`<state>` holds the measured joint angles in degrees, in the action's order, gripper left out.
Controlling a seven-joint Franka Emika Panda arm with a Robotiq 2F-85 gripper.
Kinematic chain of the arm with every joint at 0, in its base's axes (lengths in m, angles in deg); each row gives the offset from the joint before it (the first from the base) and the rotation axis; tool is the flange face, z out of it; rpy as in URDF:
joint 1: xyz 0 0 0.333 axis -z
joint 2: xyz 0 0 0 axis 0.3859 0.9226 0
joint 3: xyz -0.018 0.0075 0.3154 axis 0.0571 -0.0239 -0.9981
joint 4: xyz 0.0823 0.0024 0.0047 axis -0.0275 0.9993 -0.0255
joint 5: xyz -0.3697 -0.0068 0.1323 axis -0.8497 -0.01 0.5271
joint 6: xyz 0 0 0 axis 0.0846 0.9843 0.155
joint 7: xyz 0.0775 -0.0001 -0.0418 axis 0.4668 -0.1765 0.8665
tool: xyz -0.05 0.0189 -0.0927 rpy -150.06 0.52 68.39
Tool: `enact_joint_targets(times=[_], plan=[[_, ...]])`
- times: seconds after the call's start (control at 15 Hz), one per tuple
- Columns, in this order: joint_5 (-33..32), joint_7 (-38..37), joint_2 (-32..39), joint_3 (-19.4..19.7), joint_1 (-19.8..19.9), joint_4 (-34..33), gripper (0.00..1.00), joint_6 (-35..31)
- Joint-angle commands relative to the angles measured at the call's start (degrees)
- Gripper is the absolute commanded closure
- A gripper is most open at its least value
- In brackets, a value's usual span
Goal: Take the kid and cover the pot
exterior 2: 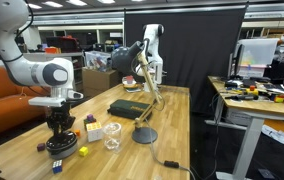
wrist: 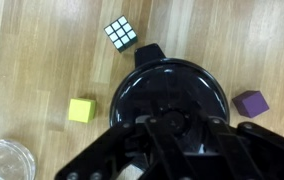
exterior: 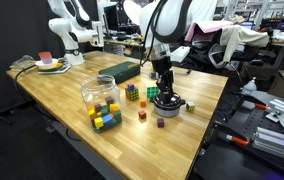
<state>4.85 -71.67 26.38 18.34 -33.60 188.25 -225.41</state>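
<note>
A silver-grey pot (exterior: 170, 103) stands on the wooden table, and its dark round lid (wrist: 169, 85) sits on it and fills the middle of the wrist view. My gripper (wrist: 172, 122) is straight above the lid, with its fingers closed in around the small knob at the lid's centre. In both exterior views the gripper (exterior: 164, 86) (exterior 2: 60, 118) points down onto the pot (exterior 2: 59, 147). The pot's body is hidden under the lid in the wrist view.
Around the pot lie a Rubik's cube (wrist: 121, 34), a yellow cube (wrist: 81, 110) and a purple cube (wrist: 250, 102). A clear jar of coloured cubes (exterior: 100, 100) and a dark flat box (exterior: 117, 72) stand further along. The table edge (exterior: 207, 130) is close by.
</note>
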Motion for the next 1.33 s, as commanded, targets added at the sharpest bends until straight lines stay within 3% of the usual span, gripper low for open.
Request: enact_joint_targets(times=[0.0,0.07,0.13,0.33,0.67,0.73,0.8,0.93,1.27], plan=[[0.29,1.02,0.82,-0.35,0.67,-1.55,0.42,1.93],[-0.11,-0.08,0.08,-0.20,0.24,-0.31,0.40,0.33],[-0.11,-0.10,0.09,-0.21,0.22,-0.32,0.59,0.30],[-0.12,-0.12,0.09,-0.21,0.18,-0.32,0.41,0.28],[-0.12,-0.13,0.10,-0.21,0.18,-0.32,0.40,0.28],[-0.12,-0.13,0.10,-0.21,0.18,-0.32,0.15,0.28],[-0.54,-1.20,-1.08,0.04,-0.19,0.52,0.14,-0.33],[-2.19,-4.60,-2.71,0.87,-1.49,1.80,0.03,-1.86],[-4.79,-14.02,-7.26,0.63,-4.24,4.98,0.00,-4.05]])
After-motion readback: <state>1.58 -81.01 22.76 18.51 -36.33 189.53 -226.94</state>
